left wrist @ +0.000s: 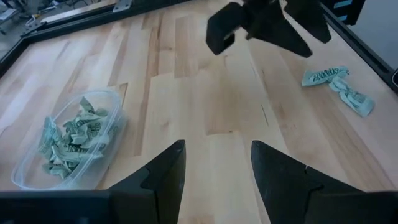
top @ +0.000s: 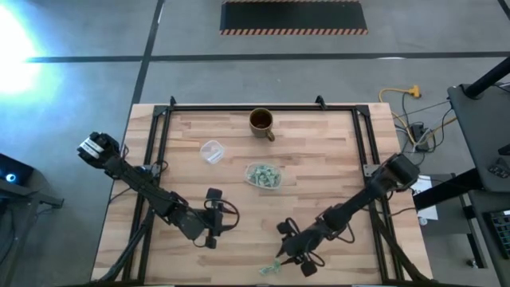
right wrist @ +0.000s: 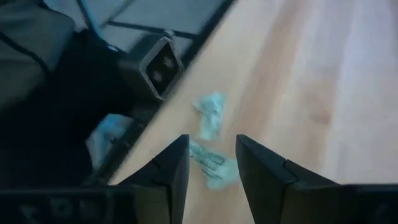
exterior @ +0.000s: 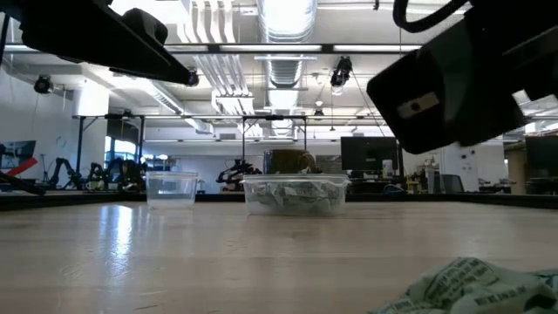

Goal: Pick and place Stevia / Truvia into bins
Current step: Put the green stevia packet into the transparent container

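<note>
Sachets: crumpled pale green-and-white paper sweetener packets (exterior: 466, 283) lie loose at lower right of low view, on wooden table (top: 319, 191).
Right gripper (top: 288, 257): my fingers spread apart above them, nothing gripped.
Left gripper (top: 212, 215): released, empty, lower centre-left.
Bin: clear shallow plastic tub (top: 263, 176), mid-table, holds more sachets.

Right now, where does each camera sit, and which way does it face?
High view: overhead, straight down on the table; both arms show.
Low view: table height, level toward the bin and the room; arm parts overhead.
Left wrist view: past the left gripper, open fingers, toward the bin and the other arm.
Right wrist view: past the right gripper, above loose sachets at the table edge.
Shared: those sachets also show in the high, low and left wrist views.
</note>
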Controlling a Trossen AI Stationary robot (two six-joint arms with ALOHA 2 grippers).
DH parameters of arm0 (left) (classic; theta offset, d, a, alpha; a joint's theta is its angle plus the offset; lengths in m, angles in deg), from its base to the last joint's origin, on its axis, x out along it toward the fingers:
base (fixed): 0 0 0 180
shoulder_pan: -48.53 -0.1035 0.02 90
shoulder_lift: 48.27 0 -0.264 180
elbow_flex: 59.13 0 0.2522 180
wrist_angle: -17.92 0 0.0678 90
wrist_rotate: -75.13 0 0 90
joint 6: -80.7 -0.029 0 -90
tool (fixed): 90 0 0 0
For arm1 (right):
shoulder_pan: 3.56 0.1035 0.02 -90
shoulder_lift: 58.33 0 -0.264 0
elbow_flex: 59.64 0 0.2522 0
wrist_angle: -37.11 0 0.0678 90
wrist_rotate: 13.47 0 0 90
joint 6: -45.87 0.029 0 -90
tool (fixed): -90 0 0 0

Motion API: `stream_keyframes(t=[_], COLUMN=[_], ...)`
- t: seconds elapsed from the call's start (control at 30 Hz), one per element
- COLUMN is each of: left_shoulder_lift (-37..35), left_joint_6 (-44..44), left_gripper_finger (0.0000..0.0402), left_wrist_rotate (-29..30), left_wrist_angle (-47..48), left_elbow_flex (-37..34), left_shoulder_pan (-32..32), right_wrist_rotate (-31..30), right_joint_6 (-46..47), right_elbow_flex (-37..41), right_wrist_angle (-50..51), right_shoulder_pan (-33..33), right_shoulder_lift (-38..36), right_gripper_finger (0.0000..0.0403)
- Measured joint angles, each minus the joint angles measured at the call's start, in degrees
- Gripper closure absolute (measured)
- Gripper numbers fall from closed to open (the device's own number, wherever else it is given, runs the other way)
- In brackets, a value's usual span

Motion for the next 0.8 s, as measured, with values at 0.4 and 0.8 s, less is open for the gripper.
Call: stream_keyframes(t=[0.4, 0.8], left_shoulder_lift=[0.0, 0.0], left_joint_6=[0.1, 0.0], left_gripper_finger=[0.0236, 0.0236], left_wrist_rotate=[0.0, 0.0], left_wrist_angle=[-0.7, -1.1], left_elbow_flex=[-0.2, -0.2], left_shoulder_pan=[0.0, 0.0], right_wrist_rotate=[1.3, 0.6], right_joint_6=[0.4, -0.1], right_elbow_flex=[-0.8, -3.0], right_wrist_angle=[-6.9, -3.3], right_shoulder_pan=[0.9, 0.9], right_shoulder_lift=[7.5, 9.6], right_gripper_finger=[0.0283, 0.0297])
